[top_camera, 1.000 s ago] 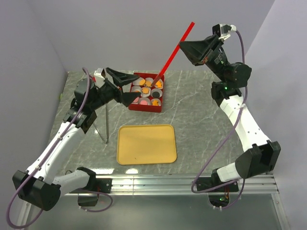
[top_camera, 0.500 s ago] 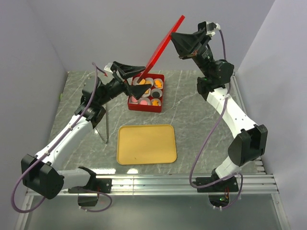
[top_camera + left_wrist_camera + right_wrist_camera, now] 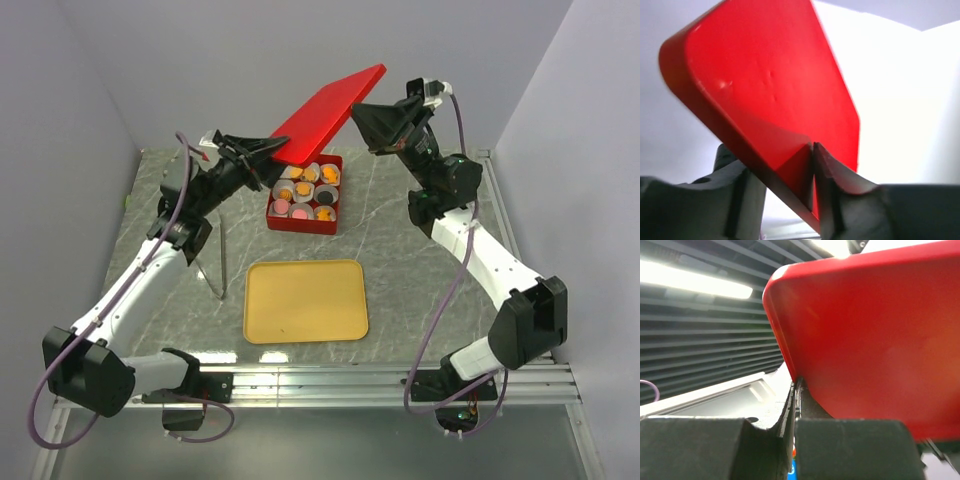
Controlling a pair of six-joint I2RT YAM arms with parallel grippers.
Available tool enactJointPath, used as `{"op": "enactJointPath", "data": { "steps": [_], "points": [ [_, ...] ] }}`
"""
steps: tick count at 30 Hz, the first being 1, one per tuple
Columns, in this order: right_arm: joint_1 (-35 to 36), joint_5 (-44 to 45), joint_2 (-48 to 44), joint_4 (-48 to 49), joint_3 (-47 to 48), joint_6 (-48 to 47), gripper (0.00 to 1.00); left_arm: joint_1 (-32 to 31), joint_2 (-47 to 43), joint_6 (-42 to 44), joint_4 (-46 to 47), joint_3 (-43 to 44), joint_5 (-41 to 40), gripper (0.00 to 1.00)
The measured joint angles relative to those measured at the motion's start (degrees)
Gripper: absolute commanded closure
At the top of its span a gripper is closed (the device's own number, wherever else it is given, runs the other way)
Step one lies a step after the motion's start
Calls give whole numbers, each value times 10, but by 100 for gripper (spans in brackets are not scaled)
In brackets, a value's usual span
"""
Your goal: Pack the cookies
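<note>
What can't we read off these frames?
- Top view: the red lid covers the far-left corner of the box.
- Left wrist: the lid fills the middle of the frame, with box and cookies out of view.
- Right wrist: the lid blocks the right part of the view.

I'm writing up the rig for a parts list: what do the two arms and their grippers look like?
The left arm and right arm have white link shells and black joints. The left gripper and right gripper are black and wedge-shaped. A purple cable runs along each arm.
</note>
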Motion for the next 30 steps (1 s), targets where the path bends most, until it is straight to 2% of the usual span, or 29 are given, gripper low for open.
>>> {"op": "enactJointPath", "data": {
  "steps": [2, 5, 9, 13, 15, 18, 22, 30],
  "points": [
    [0, 0, -11, -2, -20, -8, 100, 9, -6, -8, -6, 0, -7, 65],
    [0, -8, -28, -20, -43, -25, 93, 22, -17, -18, -16, 0, -17, 73],
    [0, -32, -72, -81, -72, -65, 80, 38, -31, -25, -23, 0, -23, 82],
    [5, -69, -113, -151, -86, -108, 61, 49, -36, -25, -42, 0, -23, 90],
    [7, -85, -131, -196, -86, -138, 55, 56, -37, -25, -51, 0, -22, 100],
    [8, -101, -151, -267, -86, -187, 42, 68, -36, -24, -66, 1, -18, 100],
    [8, -116, -165, -362, -86, -249, 32, 84, -36, -12, -90, 7, -14, 100],
    [8, -130, -177, -491, -86, -339, 25, 124, -35, 21, -114, 34, 12, 100]
  ]
}}
